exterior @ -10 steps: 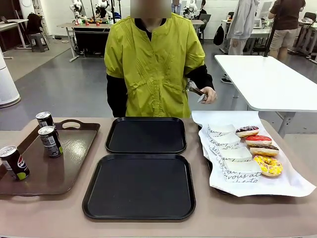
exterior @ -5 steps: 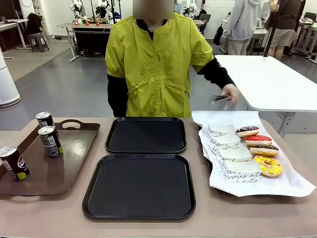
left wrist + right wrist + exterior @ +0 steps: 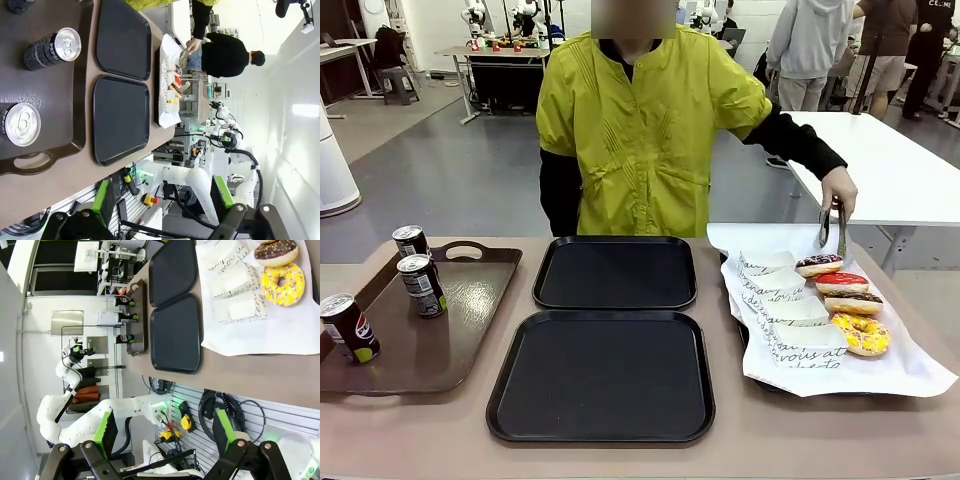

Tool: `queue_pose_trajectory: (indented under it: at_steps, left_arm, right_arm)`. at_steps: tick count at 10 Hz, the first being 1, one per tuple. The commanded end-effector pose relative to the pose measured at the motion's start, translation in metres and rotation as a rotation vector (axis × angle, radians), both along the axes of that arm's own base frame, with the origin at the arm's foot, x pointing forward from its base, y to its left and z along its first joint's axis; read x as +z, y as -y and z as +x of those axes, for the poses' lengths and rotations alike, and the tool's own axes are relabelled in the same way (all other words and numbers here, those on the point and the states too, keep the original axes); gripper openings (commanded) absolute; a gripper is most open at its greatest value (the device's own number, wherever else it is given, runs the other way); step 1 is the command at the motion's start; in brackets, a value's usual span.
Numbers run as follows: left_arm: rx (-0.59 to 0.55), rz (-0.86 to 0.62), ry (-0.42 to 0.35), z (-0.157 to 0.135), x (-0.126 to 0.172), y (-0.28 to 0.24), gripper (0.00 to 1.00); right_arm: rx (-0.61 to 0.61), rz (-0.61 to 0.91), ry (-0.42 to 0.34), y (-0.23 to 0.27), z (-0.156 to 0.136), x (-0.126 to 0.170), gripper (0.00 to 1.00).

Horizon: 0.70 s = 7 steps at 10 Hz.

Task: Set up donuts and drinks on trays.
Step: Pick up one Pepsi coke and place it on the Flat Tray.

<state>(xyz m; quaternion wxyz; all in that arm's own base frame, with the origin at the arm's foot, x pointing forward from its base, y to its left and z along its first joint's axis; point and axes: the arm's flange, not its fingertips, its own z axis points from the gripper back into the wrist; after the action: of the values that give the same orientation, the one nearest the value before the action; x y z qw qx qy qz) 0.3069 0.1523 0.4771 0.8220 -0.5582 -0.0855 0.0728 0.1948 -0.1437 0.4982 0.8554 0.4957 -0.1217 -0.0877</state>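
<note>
Now lower and farther right, person's hand [image 3: 839, 188], closed on tongs [image 3: 832, 228], hovers over donuts [image 3: 841, 283], likely soft; grip sides gently.

Bright, even overhead light, soft shadows; glare on brown tray [image 3: 470, 300]; wrist views warped at edges.

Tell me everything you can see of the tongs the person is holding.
The tongs look like slim silvery metal. Their two arms hang tips-down from the person's hand, which grips their top. The tips are near the chocolate-iced donut at the far end of the paper-lined tray; contact cannot be told.
</note>
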Motion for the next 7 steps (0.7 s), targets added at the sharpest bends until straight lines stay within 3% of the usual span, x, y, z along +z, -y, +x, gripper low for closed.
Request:
queue_pose_trajectory:
  at_steps: [1, 2, 3, 4, 5, 7]
  left_arm:
    - [-0.001, 0.001, -0.001, 0.0, 0.0, 0.0, 1.0]
    - [0.044, 0.16, 0.07, 0.0, 0.015, 0.016, 1.0]
    - [0.02, 0.29, 0.076, 0.021, 0.037, 0.034, 1.0]
    - [-0.007, 0.433, 0.105, 0.034, 0.057, 0.054, 1.0]
    - [-0.103, 0.643, 0.142, 0.045, 0.073, 0.075, 1.0]
    - [-0.154, 0.881, 0.104, 0.08, 0.092, 0.119, 1.0]
  right_arm:
    - [0.004, 0.01, 0.01, 0.0, 0.002, 0.001, 1.0]
    - [0.004, 0.01, 0.01, 0.0, 0.002, 0.001, 1.0]
    - [0.004, 0.01, 0.01, 0.0, 0.002, 0.001, 1.0]
    - [0.004, 0.01, 0.01, 0.0, 0.002, 0.001, 1.0]
    - [0.004, 0.01, 0.01, 0.0, 0.002, 0.001, 1.0]
    - [0.004, 0.01, 0.01, 0.0, 0.002, 0.001, 1.0]
